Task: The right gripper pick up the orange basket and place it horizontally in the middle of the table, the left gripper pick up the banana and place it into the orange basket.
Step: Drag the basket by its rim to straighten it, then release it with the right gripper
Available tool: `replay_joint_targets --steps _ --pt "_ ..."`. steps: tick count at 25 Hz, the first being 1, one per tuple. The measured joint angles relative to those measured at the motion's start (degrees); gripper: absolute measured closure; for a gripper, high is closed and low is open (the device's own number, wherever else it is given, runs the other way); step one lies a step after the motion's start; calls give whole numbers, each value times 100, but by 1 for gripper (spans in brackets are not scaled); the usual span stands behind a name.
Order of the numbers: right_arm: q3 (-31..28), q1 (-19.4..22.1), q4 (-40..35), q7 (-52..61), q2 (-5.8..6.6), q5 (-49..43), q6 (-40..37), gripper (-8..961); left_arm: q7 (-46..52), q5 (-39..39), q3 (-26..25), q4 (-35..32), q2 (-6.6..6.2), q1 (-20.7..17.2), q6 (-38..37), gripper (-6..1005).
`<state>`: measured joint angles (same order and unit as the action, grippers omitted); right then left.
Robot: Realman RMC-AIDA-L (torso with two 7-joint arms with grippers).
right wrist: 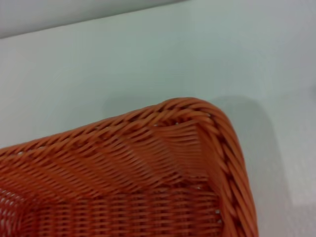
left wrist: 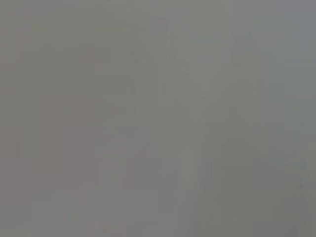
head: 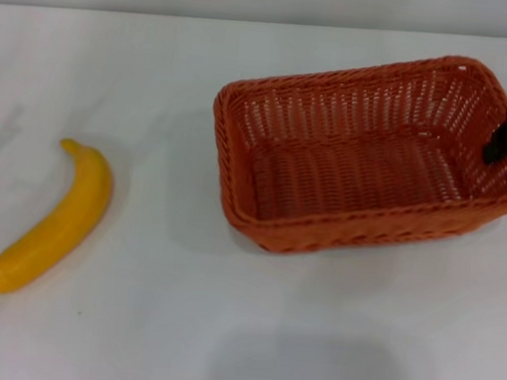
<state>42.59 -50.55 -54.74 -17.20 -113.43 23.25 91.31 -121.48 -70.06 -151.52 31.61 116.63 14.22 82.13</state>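
The orange basket sits right of the table's middle, open side up and turned slightly askew. My right gripper reaches in from the right edge and straddles the basket's right end wall, one black finger inside against the weave, shut on the rim. The right wrist view looks down on a rounded corner of the basket and its braided rim. The banana lies flat at the left of the white table, stem toward the back, dark tip toward the front. My left gripper is out of view, and its wrist view shows only plain grey.
The table's far edge meets a pale wall at the back. White tabletop lies between the banana and the basket, and across the front.
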Motion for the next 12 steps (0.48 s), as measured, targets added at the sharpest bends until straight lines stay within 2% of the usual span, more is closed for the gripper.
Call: replay_joint_targets --steps 2,5,12 --pt "15 200 -198 72 -97 157 48 819 10 -2 0 1 -28 3 8 162" --pt "64 414 -450 134 -179 268 139 808 11 -11 0 3 -44 10 24 163" --pt "565 900 -656 133 -176 1032 15 782 11 -17 0 4 -38 0 2 166"
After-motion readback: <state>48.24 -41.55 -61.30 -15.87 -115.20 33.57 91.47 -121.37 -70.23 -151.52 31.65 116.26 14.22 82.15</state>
